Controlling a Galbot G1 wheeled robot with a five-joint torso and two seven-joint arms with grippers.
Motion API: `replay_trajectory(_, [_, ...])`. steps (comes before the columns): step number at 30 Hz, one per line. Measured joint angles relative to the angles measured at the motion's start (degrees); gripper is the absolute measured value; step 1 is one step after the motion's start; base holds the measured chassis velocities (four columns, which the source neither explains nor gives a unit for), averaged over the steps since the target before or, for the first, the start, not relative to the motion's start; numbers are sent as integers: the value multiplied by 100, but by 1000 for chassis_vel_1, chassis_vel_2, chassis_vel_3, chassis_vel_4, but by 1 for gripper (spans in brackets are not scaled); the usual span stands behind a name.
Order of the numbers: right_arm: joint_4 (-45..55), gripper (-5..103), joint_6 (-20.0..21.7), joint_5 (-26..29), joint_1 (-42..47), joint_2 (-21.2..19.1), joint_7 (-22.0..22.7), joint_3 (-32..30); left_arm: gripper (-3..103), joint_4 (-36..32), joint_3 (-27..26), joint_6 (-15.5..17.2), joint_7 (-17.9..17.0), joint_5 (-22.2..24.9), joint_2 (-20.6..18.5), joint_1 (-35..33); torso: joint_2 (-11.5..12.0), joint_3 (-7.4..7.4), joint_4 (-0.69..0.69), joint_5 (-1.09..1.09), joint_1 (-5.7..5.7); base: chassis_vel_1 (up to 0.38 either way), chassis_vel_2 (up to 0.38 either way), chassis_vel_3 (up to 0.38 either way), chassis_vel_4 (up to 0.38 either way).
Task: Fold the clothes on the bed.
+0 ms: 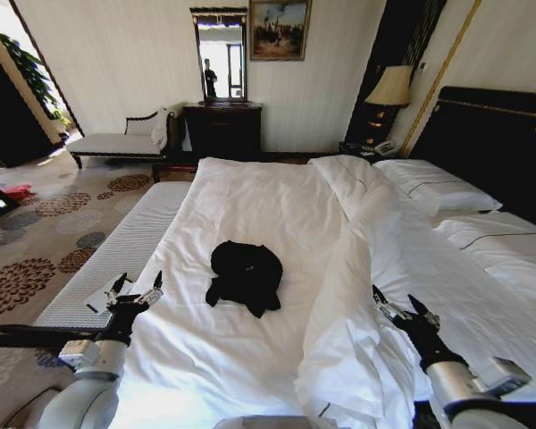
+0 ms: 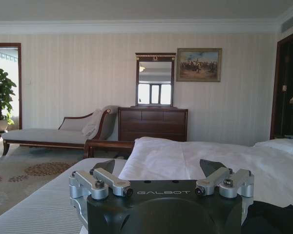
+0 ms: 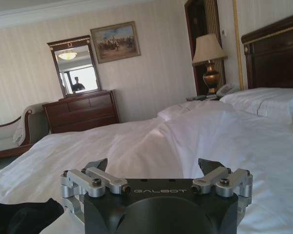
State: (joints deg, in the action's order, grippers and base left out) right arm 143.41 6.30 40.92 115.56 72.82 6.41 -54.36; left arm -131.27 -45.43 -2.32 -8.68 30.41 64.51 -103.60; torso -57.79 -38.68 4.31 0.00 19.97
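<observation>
Here, the crumpled black soft fabric top (image 1: 245, 273) lies mid-frame on the large white-sheeted bed (image 1: 250, 206); left gripper (image 1: 136, 292) lower left and right gripper (image 1: 402, 309) lower right, both with fingers spread, holding nothing.

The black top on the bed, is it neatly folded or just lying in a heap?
A heap. The black top sits bunched in a rough, rounded lump on the bed's white sheet, with uneven ends sticking out and no flat, straight folds.
</observation>
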Motion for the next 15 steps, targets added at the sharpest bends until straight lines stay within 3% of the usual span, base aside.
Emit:
replay_trajectory(6, [-6,100,-128,-520,-36,17,-48,64,100,31,20,-2,-1,-2,-1,34,0,0,0,0,-1,0,0,0,0])
replay_trajectory(15, [-11,100,-144,-576,-163,53,10,94,100,58,61,7,-12,-13,6,87,0,0,0,1,0,0,0,0,0])
